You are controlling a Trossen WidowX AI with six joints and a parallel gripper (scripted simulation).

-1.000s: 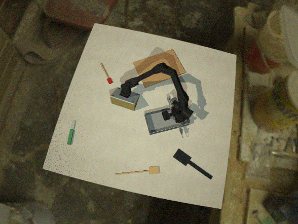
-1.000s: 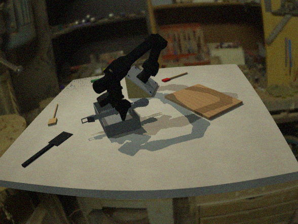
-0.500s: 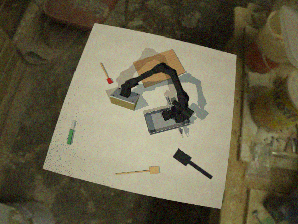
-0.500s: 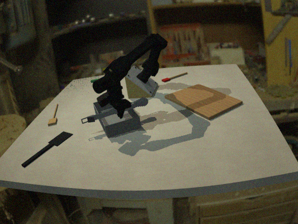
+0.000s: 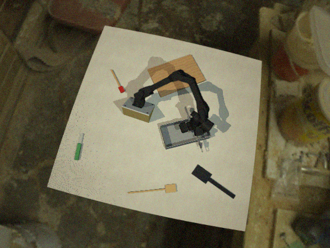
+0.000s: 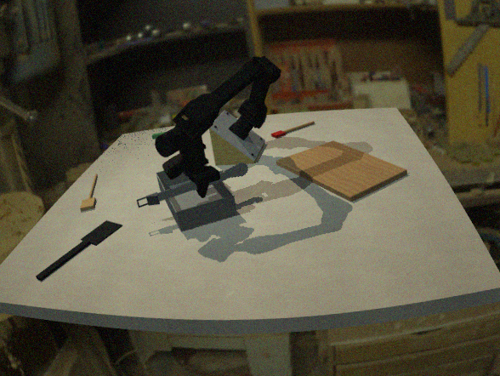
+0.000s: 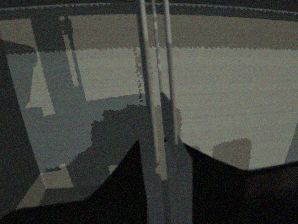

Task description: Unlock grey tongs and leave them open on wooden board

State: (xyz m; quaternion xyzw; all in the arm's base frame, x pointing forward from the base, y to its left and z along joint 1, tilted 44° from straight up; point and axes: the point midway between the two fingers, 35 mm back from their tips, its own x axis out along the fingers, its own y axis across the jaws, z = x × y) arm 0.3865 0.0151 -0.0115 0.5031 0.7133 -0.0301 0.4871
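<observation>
My black gripper (image 5: 198,126) (image 6: 203,190) (image 7: 153,144) is pinching the long grey metal tongs (image 5: 200,146) (image 6: 148,201) (image 7: 154,95), probably near their middle; the view is dark. They are lying across the grey metal roasting tin (image 5: 163,137) (image 6: 209,216) (image 7: 235,90). From above, the brown wooden board (image 5: 192,65) (image 6: 374,174) is sitting at the tin's twelve o'clock.

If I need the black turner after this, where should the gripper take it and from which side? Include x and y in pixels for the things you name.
Grip the handle of the black turner (image 5: 222,188) (image 6: 64,261), partway along, coming from above with the fingers across it. The handle is a straight, narrow bar lying flat, while the blade is broad and would likely be hard to span. The gripper (image 6: 203,196) is shut on the tongs (image 6: 173,193) for now.
</observation>
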